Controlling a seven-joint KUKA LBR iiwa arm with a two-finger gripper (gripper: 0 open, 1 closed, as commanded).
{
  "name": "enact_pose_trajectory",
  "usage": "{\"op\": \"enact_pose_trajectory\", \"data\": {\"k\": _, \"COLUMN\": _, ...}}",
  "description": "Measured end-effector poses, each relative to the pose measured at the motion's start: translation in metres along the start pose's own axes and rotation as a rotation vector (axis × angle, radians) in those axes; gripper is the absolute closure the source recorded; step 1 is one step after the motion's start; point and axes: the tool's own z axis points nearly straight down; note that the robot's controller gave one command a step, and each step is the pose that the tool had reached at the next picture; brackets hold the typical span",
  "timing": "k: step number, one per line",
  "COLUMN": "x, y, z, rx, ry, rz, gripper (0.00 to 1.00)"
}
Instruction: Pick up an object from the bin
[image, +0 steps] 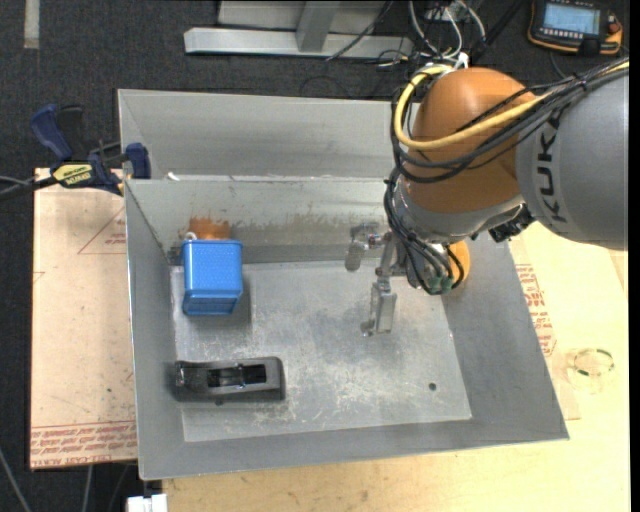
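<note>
My gripper (369, 288) hangs over the bare floor in the right middle of the bin, open, with nothing between its metal fingers (380, 308). A blue box (211, 277) stands at the back left, well to the gripper's left. Behind it, against the back wall, peeks a small orange thing (208, 229), mostly hidden. A black stapler-like tool (227, 379) lies flat at the front left.
The arm with its orange dome reaches in from the right and covers the bin's back right corner. A yellow-orange bit (457, 266) shows beneath it near the right wall; I cannot tell what it is.
</note>
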Motion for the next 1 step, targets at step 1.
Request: {"op": "enact_pose_trajectory", "data": {"k": 1, "x": -0.0014, "y": -0.0002, "z": -0.0044, "rx": -0.001, "ry": -0.008, "rz": 0.001, "gripper": 0.0}}
